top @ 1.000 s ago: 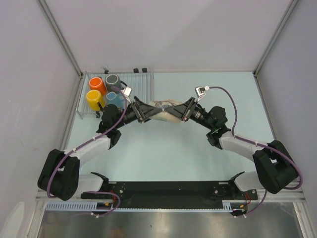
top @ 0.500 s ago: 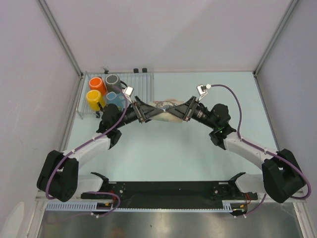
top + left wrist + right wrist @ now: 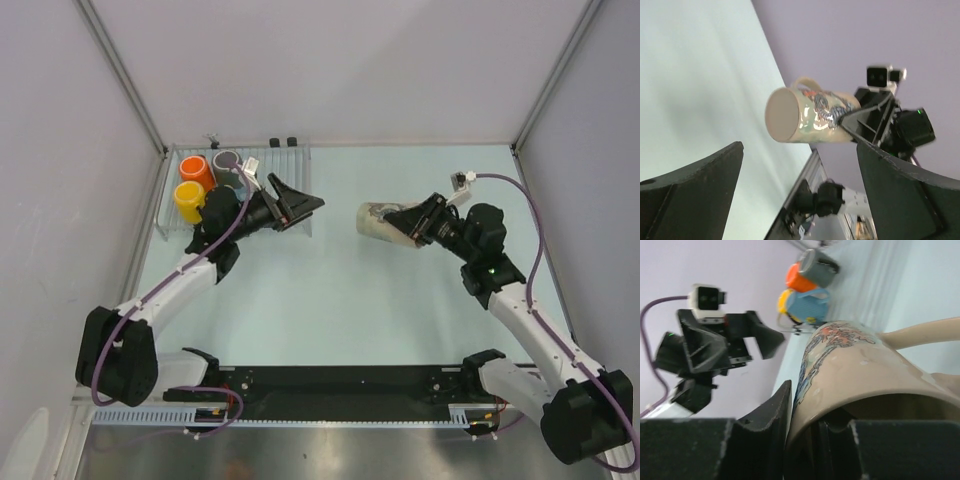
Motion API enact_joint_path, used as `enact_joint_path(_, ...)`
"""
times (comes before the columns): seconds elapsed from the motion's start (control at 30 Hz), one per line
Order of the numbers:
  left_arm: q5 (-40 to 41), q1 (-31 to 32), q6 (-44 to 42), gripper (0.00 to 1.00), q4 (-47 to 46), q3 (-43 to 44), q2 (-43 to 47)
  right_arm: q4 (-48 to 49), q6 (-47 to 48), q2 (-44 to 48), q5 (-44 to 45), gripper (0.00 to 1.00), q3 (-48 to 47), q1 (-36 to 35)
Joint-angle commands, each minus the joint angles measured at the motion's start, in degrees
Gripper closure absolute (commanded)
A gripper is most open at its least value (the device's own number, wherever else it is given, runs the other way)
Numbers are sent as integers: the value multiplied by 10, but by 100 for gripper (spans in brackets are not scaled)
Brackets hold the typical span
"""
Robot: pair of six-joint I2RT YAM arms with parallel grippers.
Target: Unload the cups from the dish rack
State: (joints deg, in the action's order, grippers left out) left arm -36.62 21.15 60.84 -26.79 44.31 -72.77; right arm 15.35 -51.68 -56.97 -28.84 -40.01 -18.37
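The cream mug [image 3: 378, 218] is held by the right hand [image 3: 408, 222], well clear of the dish rack [image 3: 291, 165] and over the middle of the bench [image 3: 400, 300]. The hand is clamped on the rim: in the right wrist view one finger is seen inside the mouth and the other against the outer wall. That pinch suits a mug with no free side to wrap. The mug is carried on its side, with its base turned toward the left arm and its handle pointing away from the hand. It appears to be held off the bench, though this cannot be told for sure.

The left hand [image 3: 303, 208] is seen just beside the rack's right end with its fingers spread wide and nothing between them. It is there because it has just handed the cream mug to the right hand.

Four mugs are left in the rack's left part: the orange mug [image 3: 194, 167], the yellow mug [image 3: 188, 196], the dark grey mug [image 3: 226, 161] and the light blue mug [image 3: 809, 306]. The blue one is hidden under the left arm from above. The task is judged to be about one fifth done, since the cream mug has yet to be set down.
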Motion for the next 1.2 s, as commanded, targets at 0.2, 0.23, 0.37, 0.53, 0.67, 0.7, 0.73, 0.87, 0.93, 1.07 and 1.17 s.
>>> enact_joint_path(0.2,167,-8,-80,0,330,84,4,-426,116,-65,374,100,-302,37)
enact_joint_path(0.23,171,-7,-76,0,354,91,0,-465,88,-82,421,100,-320,46)
enact_joint_path(0.37,182,-6,-73,0,460,92,-14,-578,83,-235,572,100,-481,46)
enact_joint_path(0.53,237,-6,-71,0,486,55,21,-759,83,-424,658,100,-743,61)
enact_joint_path(0.67,239,-6,-73,1,485,48,33,-760,80,-483,642,100,-747,99)
enact_joint_path(0.7,238,-6,-73,1,486,48,33,-757,75,-492,641,100,-739,118)
enact_joint_path(0.73,238,-6,-74,1,490,48,34,-756,69,-496,632,100,-727,127)
enact_joint_path(0.87,252,-6,-85,2,495,47,35,-704,54,-483,616,100,-610,168)
enact_joint_path(0.93,255,-6,-92,2,494,46,33,-668,57,-473,595,100,-577,182)
enact_joint_path(1.07,242,-6,-96,2,494,46,13,-647,45,-483,544,100,-528,234)
enact_joint_path(1.17,237,-6,-97,3,495,46,-3,-659,54,-507,566,100,-543,239)
